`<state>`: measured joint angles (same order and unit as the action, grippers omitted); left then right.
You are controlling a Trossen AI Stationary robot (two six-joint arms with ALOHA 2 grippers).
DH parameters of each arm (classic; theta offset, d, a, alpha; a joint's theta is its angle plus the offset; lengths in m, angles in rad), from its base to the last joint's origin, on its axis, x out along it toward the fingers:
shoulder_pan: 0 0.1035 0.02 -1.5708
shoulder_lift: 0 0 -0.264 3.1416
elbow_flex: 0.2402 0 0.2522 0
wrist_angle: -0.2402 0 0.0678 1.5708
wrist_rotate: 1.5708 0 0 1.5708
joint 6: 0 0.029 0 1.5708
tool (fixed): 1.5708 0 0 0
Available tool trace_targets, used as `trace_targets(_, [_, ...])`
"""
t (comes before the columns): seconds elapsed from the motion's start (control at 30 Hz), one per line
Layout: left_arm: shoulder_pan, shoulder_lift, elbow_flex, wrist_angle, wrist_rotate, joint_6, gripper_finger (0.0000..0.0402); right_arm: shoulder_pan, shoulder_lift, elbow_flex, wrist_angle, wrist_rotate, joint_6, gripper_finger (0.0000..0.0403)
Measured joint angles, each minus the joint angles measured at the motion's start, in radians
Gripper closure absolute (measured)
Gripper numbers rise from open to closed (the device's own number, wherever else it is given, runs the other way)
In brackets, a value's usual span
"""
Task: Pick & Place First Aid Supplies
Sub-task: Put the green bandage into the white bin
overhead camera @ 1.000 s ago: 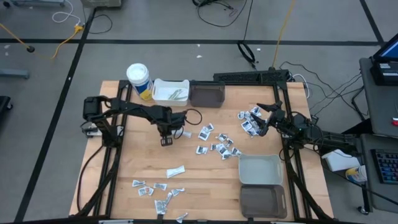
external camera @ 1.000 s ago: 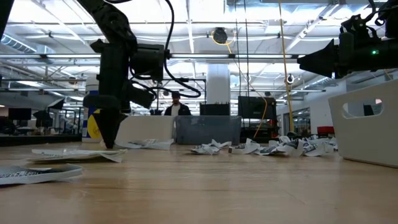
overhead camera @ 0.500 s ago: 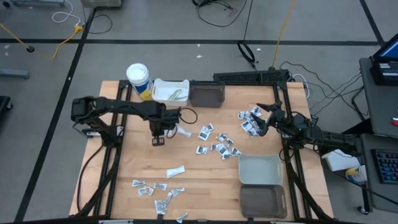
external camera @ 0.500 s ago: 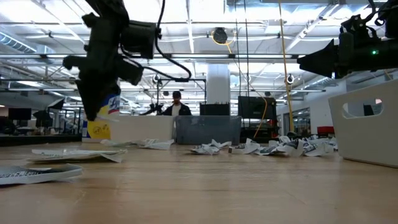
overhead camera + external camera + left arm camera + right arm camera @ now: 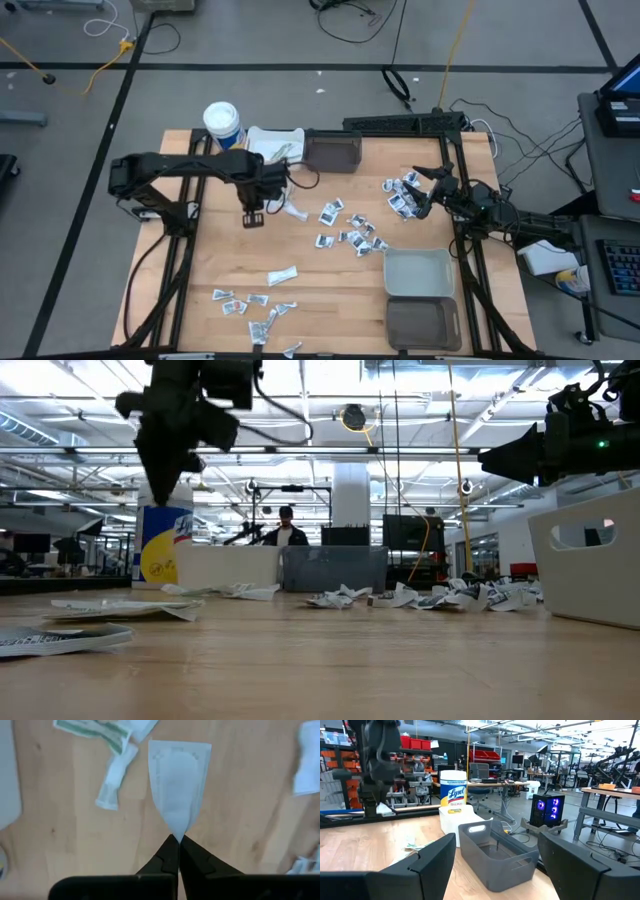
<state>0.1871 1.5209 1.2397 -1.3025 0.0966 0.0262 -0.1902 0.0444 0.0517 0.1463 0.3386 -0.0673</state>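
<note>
"Lysol" on the white canister [image 5: 453, 790] behind the white bin [image 5: 454, 821]

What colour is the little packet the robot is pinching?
White: the packet in the left gripper shows best in the left wrist view.

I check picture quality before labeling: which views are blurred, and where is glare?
Low view: near packets soft, ceiling lights glaring. Left wrist view: held packet slightly soft, left gripper sharp, light even. Right wrist view: right gripper fingers blurred, grey bin sharp. High view: even light, no glare.
</note>
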Motion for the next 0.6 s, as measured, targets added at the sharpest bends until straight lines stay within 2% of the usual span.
trace_targets(0.27, [0.014,0.010,0.058,-0.007,0.044,0.019,0.0396,0.000,0.000,0.000,0.000,0.000,0.000,0.0124])
trace_targets(0.47, [0.107,0.074,0.095,-0.036,0.041,0.035,0.0398,0.000,0.000,0.000,0.000,0.000,0.000,0.0124])
trace_targets(0.6, [0.179,0.137,0.168,-0.067,0.037,0.055,0.0398,0.000,0.000,0.000,0.000,0.000,0.000,0.0124])
